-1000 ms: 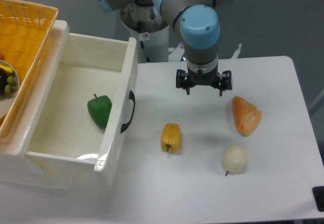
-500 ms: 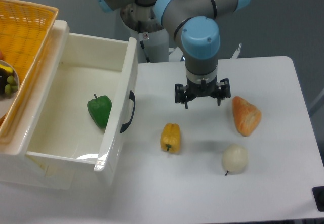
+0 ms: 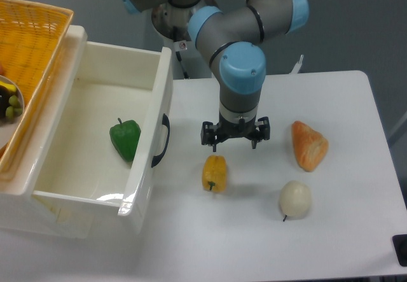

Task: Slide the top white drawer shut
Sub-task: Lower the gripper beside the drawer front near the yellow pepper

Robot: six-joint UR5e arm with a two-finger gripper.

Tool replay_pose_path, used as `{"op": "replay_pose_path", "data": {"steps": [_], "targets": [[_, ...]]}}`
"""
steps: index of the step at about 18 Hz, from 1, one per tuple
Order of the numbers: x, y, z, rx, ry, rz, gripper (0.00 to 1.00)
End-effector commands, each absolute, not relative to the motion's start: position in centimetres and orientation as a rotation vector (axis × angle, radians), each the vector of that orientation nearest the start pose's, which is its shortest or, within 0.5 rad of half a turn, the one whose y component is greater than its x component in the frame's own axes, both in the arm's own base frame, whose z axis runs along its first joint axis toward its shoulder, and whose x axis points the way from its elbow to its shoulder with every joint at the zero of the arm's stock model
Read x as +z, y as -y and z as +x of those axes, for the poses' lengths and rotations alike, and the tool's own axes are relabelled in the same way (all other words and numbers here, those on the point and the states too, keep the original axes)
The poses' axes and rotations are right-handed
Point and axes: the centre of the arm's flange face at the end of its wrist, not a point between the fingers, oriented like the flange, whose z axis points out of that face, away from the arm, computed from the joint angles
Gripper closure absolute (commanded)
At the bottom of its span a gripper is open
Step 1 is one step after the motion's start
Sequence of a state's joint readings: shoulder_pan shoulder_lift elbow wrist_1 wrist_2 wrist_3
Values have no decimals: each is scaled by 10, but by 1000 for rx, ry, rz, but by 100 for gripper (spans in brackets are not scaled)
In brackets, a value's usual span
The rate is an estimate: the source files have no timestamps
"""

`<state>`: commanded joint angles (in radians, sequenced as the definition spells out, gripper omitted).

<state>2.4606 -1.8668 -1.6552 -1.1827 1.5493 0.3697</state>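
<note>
Approaching step: the gripper (image 3: 234, 139), its 2 fingers spread and holding nothing, hung well above the table, behind and right of the yellow pepper (image 3: 214, 172). To its left, apart from it, the top white drawer (image 3: 147, 148) stood pulled out; pressing the front panel leftward seemed next.

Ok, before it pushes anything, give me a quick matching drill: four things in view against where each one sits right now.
Things:
1. green pepper
2. yellow pepper
3. gripper
4. orange woven basket

Places:
A. left of the top white drawer
B. on the table, right of the black handle
C. inside the open drawer
D. well above the table, behind and right of the yellow pepper

Pairs: 1-C, 2-B, 3-D, 4-A
</note>
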Motion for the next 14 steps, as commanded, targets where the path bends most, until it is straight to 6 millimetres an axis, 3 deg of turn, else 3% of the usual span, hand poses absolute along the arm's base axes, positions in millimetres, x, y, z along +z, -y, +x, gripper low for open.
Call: {"op": "replay_pose_path", "data": {"steps": [5, 14], "targets": [[317, -491, -354, -38, 748, -3043, 0], [308, -496, -352, -101, 737, -3037, 0]]}}
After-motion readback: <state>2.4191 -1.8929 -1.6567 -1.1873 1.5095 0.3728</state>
